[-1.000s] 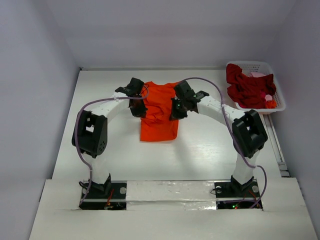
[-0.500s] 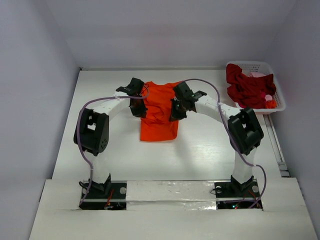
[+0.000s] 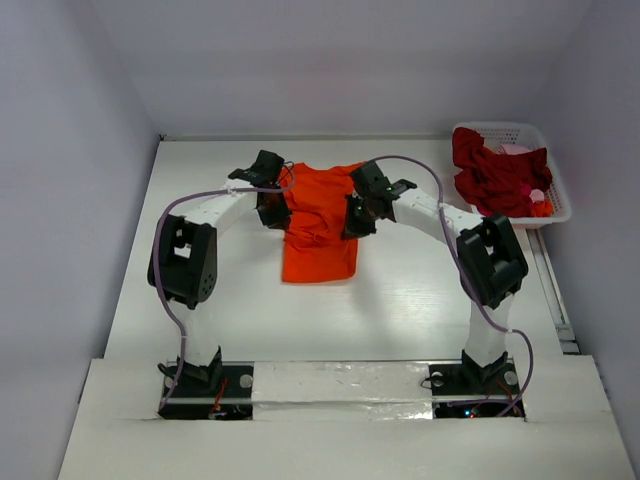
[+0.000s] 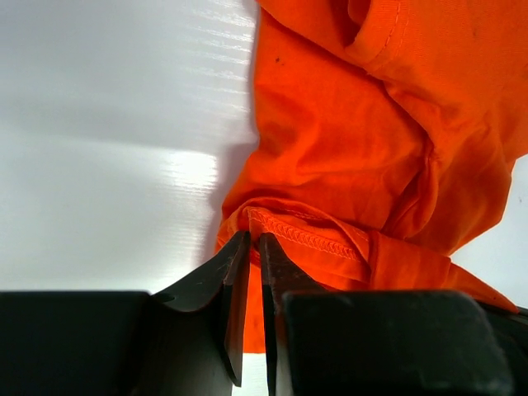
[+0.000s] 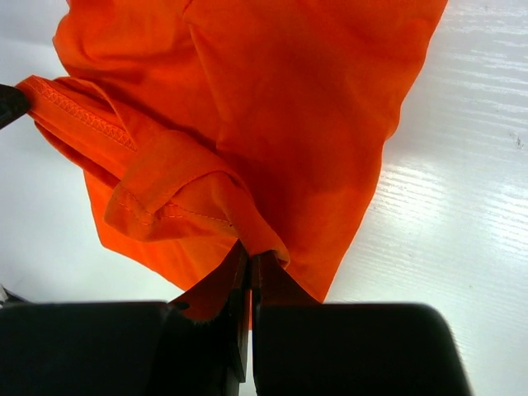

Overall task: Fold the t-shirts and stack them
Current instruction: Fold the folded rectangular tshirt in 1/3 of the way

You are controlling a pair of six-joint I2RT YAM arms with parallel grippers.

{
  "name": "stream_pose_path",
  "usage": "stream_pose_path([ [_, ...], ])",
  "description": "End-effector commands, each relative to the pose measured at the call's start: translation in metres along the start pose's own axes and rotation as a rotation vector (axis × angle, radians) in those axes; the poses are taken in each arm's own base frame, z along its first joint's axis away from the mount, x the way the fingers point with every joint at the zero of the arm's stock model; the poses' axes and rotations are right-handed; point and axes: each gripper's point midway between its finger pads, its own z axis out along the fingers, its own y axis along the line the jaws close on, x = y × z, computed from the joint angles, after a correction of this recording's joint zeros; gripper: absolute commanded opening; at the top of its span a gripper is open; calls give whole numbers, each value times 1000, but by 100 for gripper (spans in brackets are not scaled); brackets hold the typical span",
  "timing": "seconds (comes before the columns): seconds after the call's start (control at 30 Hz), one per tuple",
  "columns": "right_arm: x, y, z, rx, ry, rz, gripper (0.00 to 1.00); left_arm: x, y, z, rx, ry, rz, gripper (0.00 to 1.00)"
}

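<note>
1. Orange shirt [image 3: 318, 225] lies rumpled on the table [image 3: 400, 310], well left of the basket [image 3: 556, 182] and a bit nearer the arm bases than it.
2. Left gripper [image 3: 272, 210] sits on the shirt edge farthest from the basket. Wrist cam: gripper [image 4: 252, 247] jaws nearly together, pinching the stitched hem of the shirt [image 4: 346, 140].
3. Right gripper [image 3: 355, 218] sits on the shirt edge facing the basket. Wrist cam: gripper [image 5: 247, 262] jaws clamped on a folded-over flap of the shirt [image 5: 289, 107].
4. Cloth bunches into creases at both pinch points. The shirt end away from the basket's far wall lies flatter.
5. Red shirts [image 3: 495, 180] are piled in the basket and spill over its left rim.
6. Pink shirt [image 3: 515, 150] peeks out behind the red pile, toward the basket's far wall.
</note>
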Motion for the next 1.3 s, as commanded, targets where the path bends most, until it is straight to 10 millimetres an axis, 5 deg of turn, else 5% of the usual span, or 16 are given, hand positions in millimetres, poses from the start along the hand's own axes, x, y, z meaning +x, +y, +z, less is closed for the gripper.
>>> stream_pose_path([
  [0.0, -24, 10, -4, -27, -58, -3, 0, -14, -6, -6, 16, -32, 11, 9],
  [0.67, -51, -3, 11, 8, -74, 8, 0, -32, 4, -3, 3, -62, -18, 10],
  [0.73, -51, -3, 11, 10, -77, 8, 9, -33, 4, -4, 4, -66, -17, 11],
  [0.77, -51, -6, 11, 24, -80, 9, 26, -36, 7, -5, 3, -71, -25, 11],
  [0.93, -59, -20, 9, 68, -102, 21, 75, -37, 7, -12, 4, -86, -25, 11],
  [1.0, -65, -19, 2, 74, -127, 11, 83, -37, 5, -17, 11, -87, -24, 11],
  [1.13, -79, -9, -23, 59, -189, -21, 74, -40, -3, -36, 50, -95, -14, 11],
  [1.23, -79, 0, -37, 23, -202, -32, 40, -36, -8, -48, 84, -91, -7, 1],
  [1.27, -78, 2, -39, 11, -198, -35, 20, -34, -10, -50, 98, -85, -6, 0],
])
